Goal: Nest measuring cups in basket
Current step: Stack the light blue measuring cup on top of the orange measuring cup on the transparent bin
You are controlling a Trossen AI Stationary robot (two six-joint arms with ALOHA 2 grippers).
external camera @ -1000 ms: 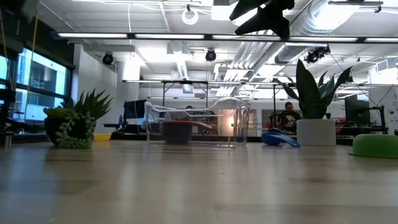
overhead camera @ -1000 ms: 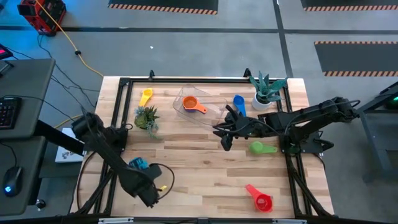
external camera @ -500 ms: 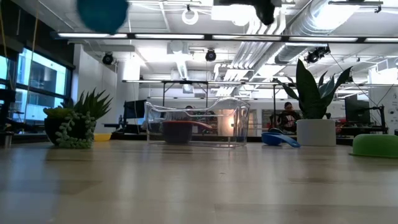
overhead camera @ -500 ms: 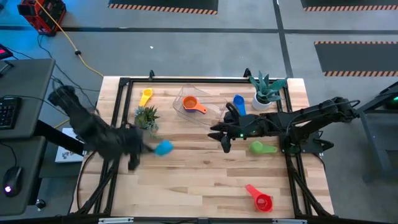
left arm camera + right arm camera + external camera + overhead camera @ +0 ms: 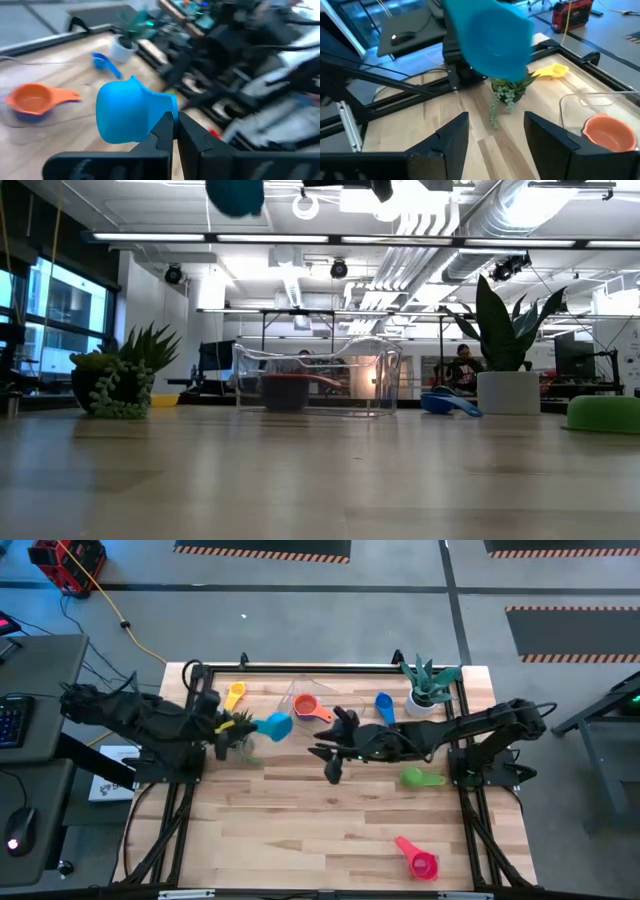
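Two grippers are working near the far edge of the desk. From the high view, my left gripper [image 5: 255, 727] is holding the light blue cup [image 5: 273, 726] aloft just beside the basket [image 5: 318, 710], which is sitting near the middle of the far edge with the orange cup [image 5: 310, 708] inside. My right gripper [image 5: 335, 762] is hovering close by, so I am judging a collision between the arms as the main risk.

At the low view, the light blue cup is hanging high above the desk, left of the basket.

At the left wrist view, my fingers [image 5: 161, 131] are pinching the cup's handle thinly; it could twist or slip.

At the right wrist view, my right fingers [image 5: 451, 134] are standing spread and empty. The small plant [image 5: 507, 90] is standing under the carried cup, where a low pass could clip it.
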